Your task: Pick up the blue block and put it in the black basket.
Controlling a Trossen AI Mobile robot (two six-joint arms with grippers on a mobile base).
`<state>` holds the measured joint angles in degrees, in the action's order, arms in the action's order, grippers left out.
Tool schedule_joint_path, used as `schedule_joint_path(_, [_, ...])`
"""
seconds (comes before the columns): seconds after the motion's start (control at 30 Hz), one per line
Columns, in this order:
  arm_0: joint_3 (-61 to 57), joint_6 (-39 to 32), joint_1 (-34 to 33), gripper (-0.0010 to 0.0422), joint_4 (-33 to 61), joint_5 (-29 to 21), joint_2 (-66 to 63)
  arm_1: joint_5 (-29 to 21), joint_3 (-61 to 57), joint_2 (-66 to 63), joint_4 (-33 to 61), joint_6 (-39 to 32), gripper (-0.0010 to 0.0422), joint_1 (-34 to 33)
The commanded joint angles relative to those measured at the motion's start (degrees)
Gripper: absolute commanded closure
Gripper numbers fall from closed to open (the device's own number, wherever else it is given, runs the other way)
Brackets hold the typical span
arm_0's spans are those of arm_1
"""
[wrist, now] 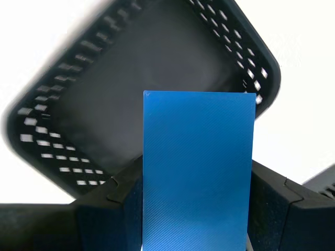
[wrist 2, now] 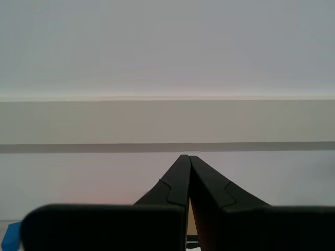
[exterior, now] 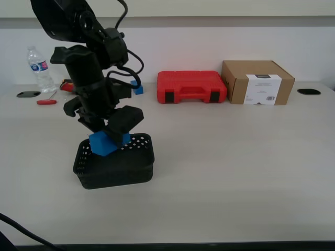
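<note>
My first gripper (exterior: 111,137) is shut on the blue block (exterior: 106,142), a bright blue matte brick, and holds it tilted just above the black basket (exterior: 116,166) at the exterior view's left. In the first wrist view the blue block (wrist: 198,172) fills the space between the fingers (wrist: 107,217), with the black basket (wrist: 136,94) and its empty floor directly beyond it. My second gripper (wrist 2: 187,162) is shut with its tips touching, nothing between them, facing a plain wall; it does not show in the exterior view.
A red tool case (exterior: 191,87) and a cardboard box (exterior: 257,82) stand at the back of the table. A small blue cube (exterior: 137,88), a water bottle (exterior: 40,69) and a red-handled tool (exterior: 46,102) lie at the back on the exterior view's left.
</note>
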<state>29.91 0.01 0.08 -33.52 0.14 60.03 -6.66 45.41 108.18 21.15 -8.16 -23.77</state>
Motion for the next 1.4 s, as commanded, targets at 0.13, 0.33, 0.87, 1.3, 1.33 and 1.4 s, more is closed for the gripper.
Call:
schedule_joint_path(0.13, [0.07, 0.00, -0.02, 0.0413, -0.26, 0.02, 0.00, -1.60, 0.13, 1.33, -2.58, -1.49, 0.0412, -0.17])
schedule_joint_path(0.33, [0.07, 0.00, -0.02, 0.0413, -0.11, 0.02, 0.02, -3.48, 0.24, 3.93, -2.64, -1.44, 0.0341, -0.22])
schedule_joint_path(0.87, [0.07, 0.00, -0.02, 0.0413, -0.04, 0.02, 0.02, 0.90, 2.12, 4.04, -3.32, -0.61, 0.0313, -0.22])
schedule_joint_path(1.3, [0.07, 0.00, -0.04, 0.0413, -0.04, 0.02, 0.00, -0.39, 3.74, 4.04, -3.85, -0.46, 0.0415, -0.31])
schedule_joint_path(1.33, [0.07, 0.00, -0.02, 0.0413, -0.04, 0.02, 0.02, -0.39, 3.74, 4.04, -3.85, -0.46, 0.0414, -0.31])
schedule_joint_path(1.4, [0.07, 0.00, -0.02, 0.0413, -0.07, 0.02, 0.00, -0.39, 3.74, 4.04, -3.85, -0.50, 0.0414, -0.33])
